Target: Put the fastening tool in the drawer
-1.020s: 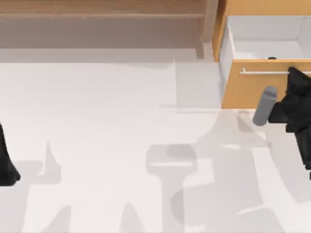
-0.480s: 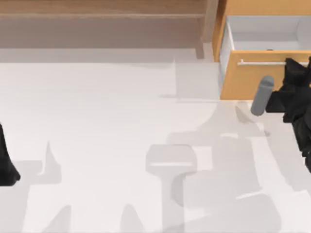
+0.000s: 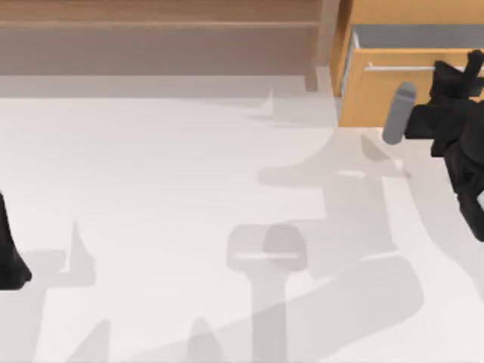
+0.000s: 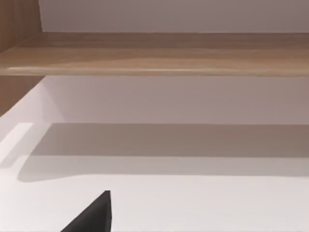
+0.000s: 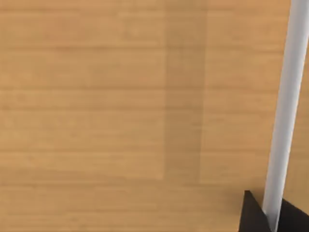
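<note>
The drawer, with its orange-brown front and silver bar handle, stands at the back right, showing a thin grey strip of its inside. My right gripper is partway along the handle. In the right wrist view the handle runs across the wooden front and passes between my dark fingertips, which close on it. The fastening tool is hidden. My left gripper is parked at the table's left edge.
A long brown wooden shelf runs along the back, also seen in the left wrist view. The white table spreads wide in front of it. A grey cylinder sticks out from my right wrist.
The drawer has slid back into its cabinet, its white inside shrinking to a thin strip. My right gripper moved toward the back with the handle. The left arm stayed still.
</note>
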You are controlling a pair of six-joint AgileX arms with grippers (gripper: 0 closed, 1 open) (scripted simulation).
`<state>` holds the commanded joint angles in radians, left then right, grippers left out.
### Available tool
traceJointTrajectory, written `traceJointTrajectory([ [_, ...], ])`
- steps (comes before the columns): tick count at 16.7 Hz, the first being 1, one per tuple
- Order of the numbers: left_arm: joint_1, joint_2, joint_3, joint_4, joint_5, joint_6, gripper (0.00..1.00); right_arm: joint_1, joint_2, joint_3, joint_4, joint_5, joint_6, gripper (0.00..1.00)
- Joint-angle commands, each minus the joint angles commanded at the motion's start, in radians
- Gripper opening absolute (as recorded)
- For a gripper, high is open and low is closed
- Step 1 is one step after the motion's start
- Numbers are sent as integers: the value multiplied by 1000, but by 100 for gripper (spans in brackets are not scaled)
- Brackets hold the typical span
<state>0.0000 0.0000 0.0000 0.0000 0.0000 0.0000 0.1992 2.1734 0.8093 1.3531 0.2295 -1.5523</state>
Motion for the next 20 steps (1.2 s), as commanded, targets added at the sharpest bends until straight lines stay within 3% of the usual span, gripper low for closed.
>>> traceJointTrajectory([
  [6,0,0,0,0,0,0,100,-3,8,20,-14,0,2,0],
  [14,0,0,0,0,0,0,100,-30,116,266,-149,-29,0,0],
  [19,0,0,0,0,0,0,100,-34,128,295,-168,-33,1,0],
  [20,0,0,0,0,0,0,100,-34,128,295,-168,-33,1,8],
])
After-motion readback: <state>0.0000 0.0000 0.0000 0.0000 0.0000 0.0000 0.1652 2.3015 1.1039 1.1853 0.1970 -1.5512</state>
